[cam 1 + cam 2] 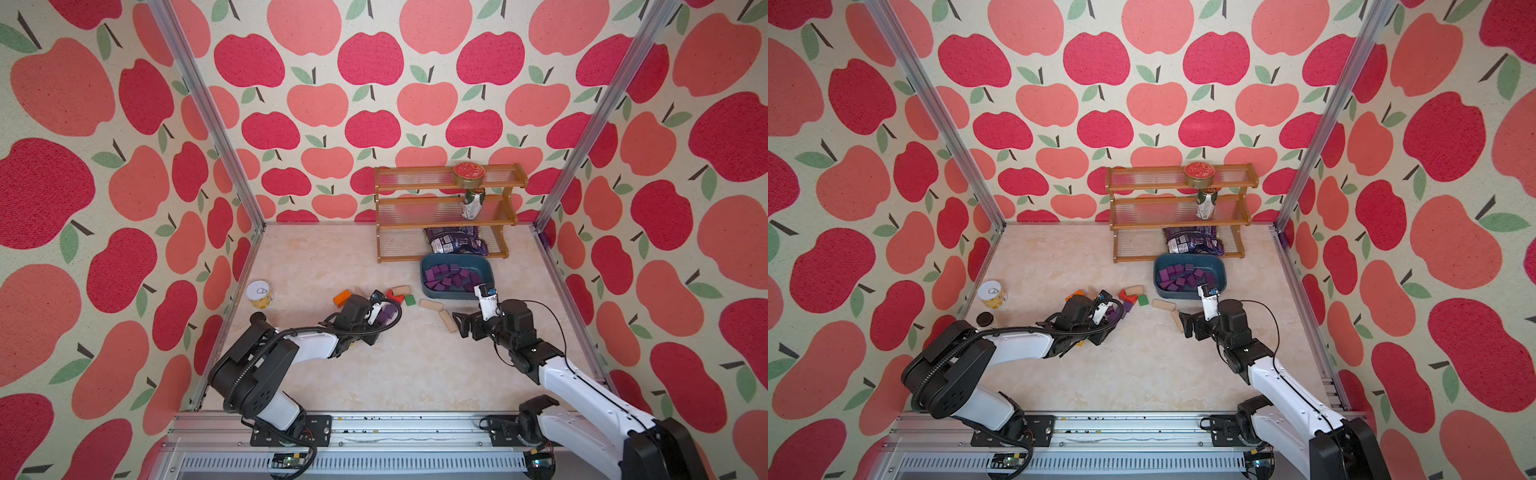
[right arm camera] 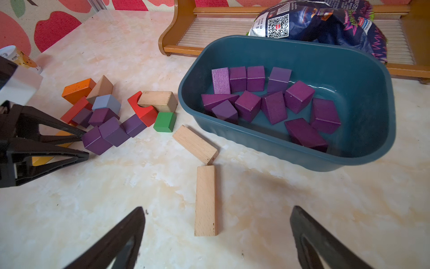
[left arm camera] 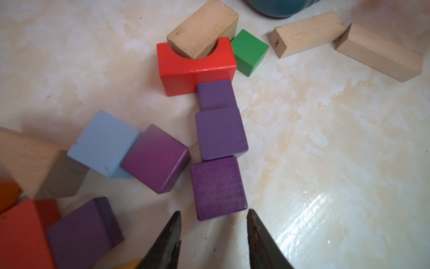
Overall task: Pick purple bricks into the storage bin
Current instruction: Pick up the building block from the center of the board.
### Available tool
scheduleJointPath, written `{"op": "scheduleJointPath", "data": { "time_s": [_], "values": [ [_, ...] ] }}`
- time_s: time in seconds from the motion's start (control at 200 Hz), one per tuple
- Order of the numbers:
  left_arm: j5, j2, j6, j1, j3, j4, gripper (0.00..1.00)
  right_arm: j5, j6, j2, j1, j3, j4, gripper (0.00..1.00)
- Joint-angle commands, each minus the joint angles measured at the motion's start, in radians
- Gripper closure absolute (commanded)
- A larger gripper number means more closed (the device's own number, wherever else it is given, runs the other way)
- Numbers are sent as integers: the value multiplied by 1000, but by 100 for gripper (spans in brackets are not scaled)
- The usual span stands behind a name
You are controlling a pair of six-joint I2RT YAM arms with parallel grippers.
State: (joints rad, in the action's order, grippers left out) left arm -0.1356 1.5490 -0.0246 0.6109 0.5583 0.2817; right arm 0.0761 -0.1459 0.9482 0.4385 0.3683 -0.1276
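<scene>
Several loose purple bricks lie in a cluster on the table; the nearest one (image 3: 218, 187) sits just ahead of my left gripper (image 3: 213, 213). Its jaws stand apart on either side of that brick's near edge, not clamped on it. From the right wrist view, the left gripper (image 2: 86, 144) has the same brick (image 2: 94, 141) at its tips. The teal storage bin (image 2: 279, 149) holds several purple bricks (image 2: 274, 109). In both top views the bin (image 1: 457, 296) lies in front of the rack. My right gripper (image 2: 217, 210) hangs wide open and empty over the table beside the bin, also seen in a top view (image 1: 458, 326).
A red arch block (image 3: 195, 69), a green cube (image 3: 249, 52), a light blue block (image 3: 102, 142) and tan blocks (image 2: 206, 200) lie among the purple ones. A wooden rack (image 1: 449, 212) with cans and a snack bag (image 1: 455, 241) stands behind the bin. A can (image 1: 258, 294) stands at far left.
</scene>
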Motion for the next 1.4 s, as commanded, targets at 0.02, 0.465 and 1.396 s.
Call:
{"op": "scheduleJointPath", "data": {
  "time_s": [0.02,0.465,1.396],
  "values": [
    [27,23,-3,2,34,15,56,-21,2,-8,6,-3,-12,1],
    [30,93,-3,13,91,17,58,-36,-1,-24,6,-9,-7,1],
    [92,28,-11,68,171,-87,78,-45,-28,-14,6,-30,-51,1]
  ]
}}
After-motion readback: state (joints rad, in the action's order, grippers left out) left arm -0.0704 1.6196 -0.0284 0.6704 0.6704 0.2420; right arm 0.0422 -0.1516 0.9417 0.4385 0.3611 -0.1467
